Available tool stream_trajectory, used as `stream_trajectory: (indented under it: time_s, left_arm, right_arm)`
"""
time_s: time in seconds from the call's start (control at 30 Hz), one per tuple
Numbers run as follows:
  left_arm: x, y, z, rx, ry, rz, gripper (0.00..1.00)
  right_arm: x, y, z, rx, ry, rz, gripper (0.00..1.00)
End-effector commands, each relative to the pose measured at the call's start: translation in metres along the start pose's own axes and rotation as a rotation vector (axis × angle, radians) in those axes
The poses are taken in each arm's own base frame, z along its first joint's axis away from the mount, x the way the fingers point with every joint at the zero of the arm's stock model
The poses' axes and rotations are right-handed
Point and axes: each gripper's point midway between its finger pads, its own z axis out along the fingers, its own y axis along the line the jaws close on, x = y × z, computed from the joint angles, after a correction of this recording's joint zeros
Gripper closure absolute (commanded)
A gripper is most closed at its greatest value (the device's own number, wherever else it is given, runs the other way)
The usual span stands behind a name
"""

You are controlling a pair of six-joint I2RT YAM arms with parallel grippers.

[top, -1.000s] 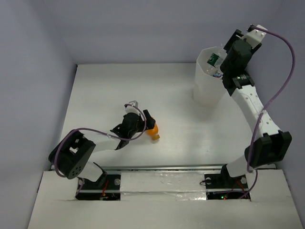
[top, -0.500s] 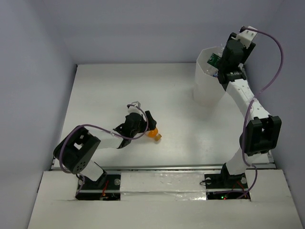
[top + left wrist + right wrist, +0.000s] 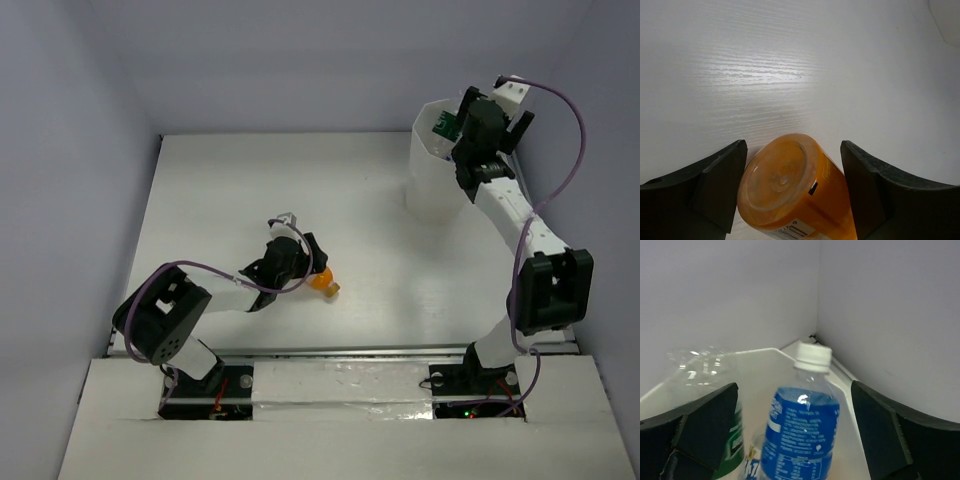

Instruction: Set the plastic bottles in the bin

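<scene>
The orange bottle [image 3: 324, 282] lies on its side on the white table, its base toward the left wrist camera [image 3: 790, 190]. My left gripper [image 3: 314, 266] is open and straddles it, one finger on each side [image 3: 793, 150]. My right gripper [image 3: 492, 108] is open at the rim of the tall white bin [image 3: 430, 190]. In the right wrist view a clear bottle with a blue label and white cap [image 3: 801, 437] stands loose between the spread fingers [image 3: 795, 405], inside the bin [image 3: 767, 372]. A green-labelled bottle [image 3: 729, 440] lies beside it and also shows in the top view [image 3: 443, 125].
The bin stands at the table's back right, close to the grey back and right walls. A third bottle's white label [image 3: 752, 467] shows low in the bin. White table [image 3: 240, 180] stretches left of the bin.
My left gripper slid forward around the orange bottle, which shifted slightly nearer and right. My right gripper swung nearer and left at the bin's rim.
</scene>
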Motion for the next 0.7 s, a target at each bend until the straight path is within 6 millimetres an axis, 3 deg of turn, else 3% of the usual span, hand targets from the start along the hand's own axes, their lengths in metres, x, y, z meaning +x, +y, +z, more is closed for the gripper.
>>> stream_trajectory:
  time_s: [0.0,0.1,0.17,0.2,0.27,0.3,0.33,0.4,0.43,0.47,0.53,0.57,0.67]
  left_arm:
    - [-0.026,-0.018,0.002,0.027,-0.072,-0.009,0.35]
    - [-0.033,-0.025,-0.003,0.042,-0.093,-0.008,0.45]
    - [-0.038,-0.026,-0.006,0.035,-0.104,-0.004,0.48]
    - [-0.047,-0.032,-0.01,0.05,-0.123,-0.008,0.49]
    - [-0.051,-0.039,-0.016,0.061,-0.129,0.003,0.51]
    - [-0.062,-0.051,-0.023,0.092,-0.154,0.0,0.52]
    - [-0.065,-0.053,-0.026,0.093,-0.156,0.007,0.52]
    - [-0.08,-0.069,-0.037,0.133,-0.186,0.011,0.53]
    - [-0.089,-0.077,-0.042,0.144,-0.2,0.012,0.53]
    - [-0.093,-0.084,-0.046,0.161,-0.207,0.024,0.54]
    - [-0.113,-0.1,-0.058,0.194,-0.241,0.024,0.54]
    - [-0.12,-0.105,-0.061,0.203,-0.254,0.029,0.54]
    - [-0.149,-0.126,-0.075,0.243,-0.311,0.036,0.54]
  right_arm:
    - [-0.073,-0.013,-0.023,-0.049,-0.105,0.154,0.0]
    - [-0.105,-0.018,-0.039,-0.089,-0.126,0.216,0.0]
    - [-0.116,-0.022,-0.048,-0.112,-0.124,0.239,0.0]
    - [-0.131,-0.026,-0.059,-0.143,-0.142,0.287,0.0]
    - [-0.138,-0.029,-0.072,-0.183,-0.137,0.329,0.0]
    - [-0.154,-0.03,-0.089,-0.259,-0.153,0.403,0.0]
    - [-0.141,-0.026,-0.096,-0.301,-0.126,0.414,0.0]
    - [-0.137,-0.011,-0.118,-0.452,-0.1,0.492,0.05]
    - [-0.142,-0.015,-0.137,-0.509,-0.115,0.535,0.08]
    - [-0.111,-0.006,-0.143,-0.55,-0.064,0.529,0.11]
    - [-0.097,-0.002,-0.169,-0.655,-0.024,0.579,0.21]
    - [-0.059,0.001,-0.172,-0.67,0.046,0.561,0.24]
    - [-0.031,0.008,-0.206,-0.801,0.097,0.607,0.29]
